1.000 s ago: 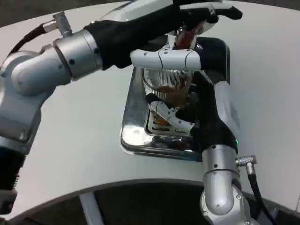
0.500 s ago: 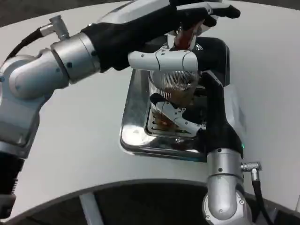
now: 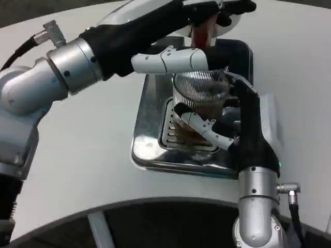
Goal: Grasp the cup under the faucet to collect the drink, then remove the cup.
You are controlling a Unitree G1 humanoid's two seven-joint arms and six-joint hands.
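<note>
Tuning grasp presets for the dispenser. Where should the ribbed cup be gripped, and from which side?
Grip the ribbed cup around its mid-wall, coming from the robot's right, as the right robot hand does now. It is held roughly upright above the drip tray, and the left robot hand fills the space above at the faucet, so a side wrap looks safer than a rim pinch.
</note>
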